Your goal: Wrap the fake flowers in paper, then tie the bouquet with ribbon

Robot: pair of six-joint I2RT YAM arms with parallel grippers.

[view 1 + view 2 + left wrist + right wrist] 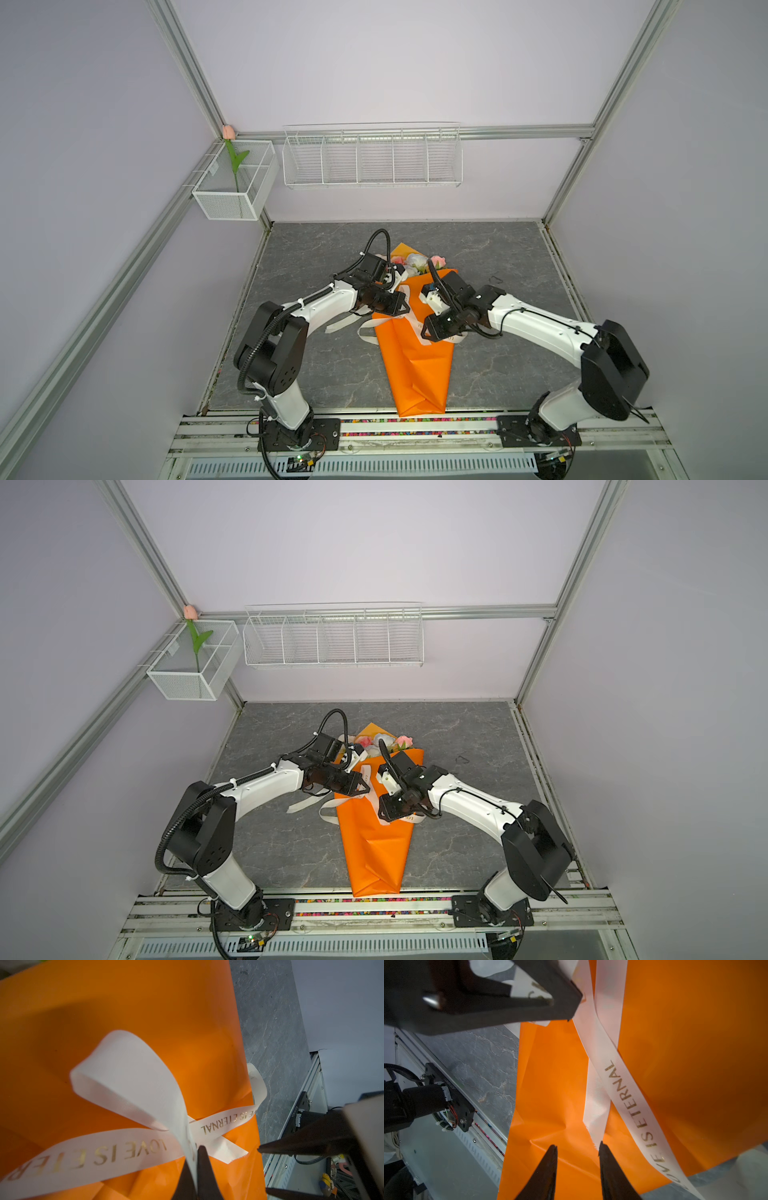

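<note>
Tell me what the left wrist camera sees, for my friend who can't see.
A white ribbon with gold words LOVE IS ETERNAL crosses over orange wrapping paper, one strand pinched in the shut left end effector. A grey table shows beside the paper.

Both top views show you bright, soft, even light on pale walls (374, 62), with frame rails (187, 62) splaying outward near the edges. Your wrist views are dimmer and close: orange wrapping paper (145, 1001) carries broad shadows, and the nearest loop of ribbon (124, 1076) is blurred.
</note>
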